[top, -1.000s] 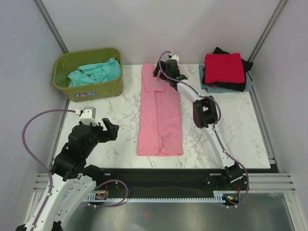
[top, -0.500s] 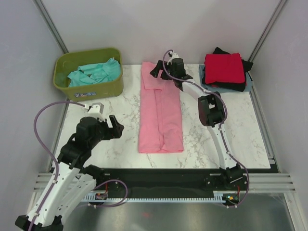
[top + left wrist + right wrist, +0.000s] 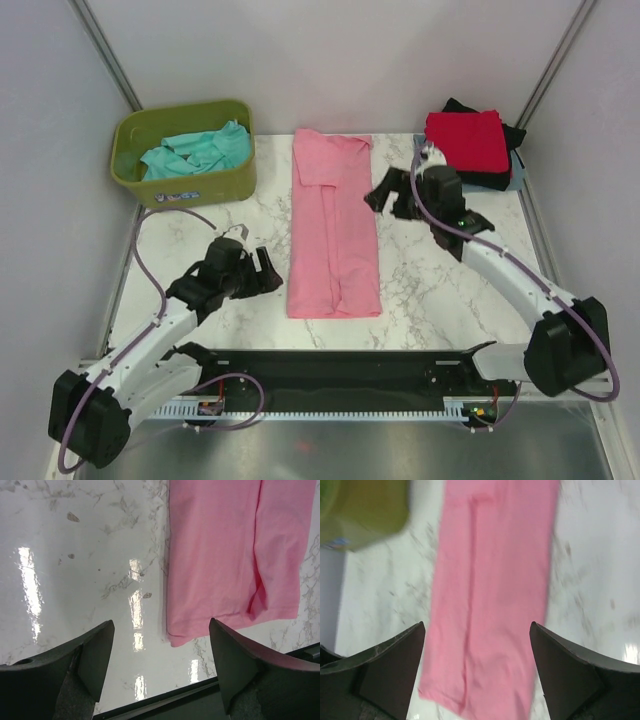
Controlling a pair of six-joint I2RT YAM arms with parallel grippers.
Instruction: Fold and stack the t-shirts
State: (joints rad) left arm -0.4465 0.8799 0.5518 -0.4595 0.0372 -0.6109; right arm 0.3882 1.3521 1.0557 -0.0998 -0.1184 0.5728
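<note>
When looking down from above, found the pink t-shirt (image 3: 333,225) folded into a long narrow strip and lying flat down the middle of the marble table (image 3: 440,290). Saw the left gripper (image 3: 262,277) just beside the strip's near-left corner, jaws spread wide and holding nothing. Confirmed this from the left wrist, with that hem corner showing between the two fingers (image 3: 95,655). Saw the right gripper (image 3: 385,198) just right of the strip's far half, jaws likewise parted and empty, though got only a blurred picture from the right wrist. Found a crumpled teal t-shirt (image 3: 195,150) inside the olive-green tub (image 3: 185,185) at far left. Noted the red t-shirt (image 3: 465,140) folded atop the black t-shirt (image 3: 485,181) and the grey-blue t-shirt (image 3: 517,170) at far right.
</note>
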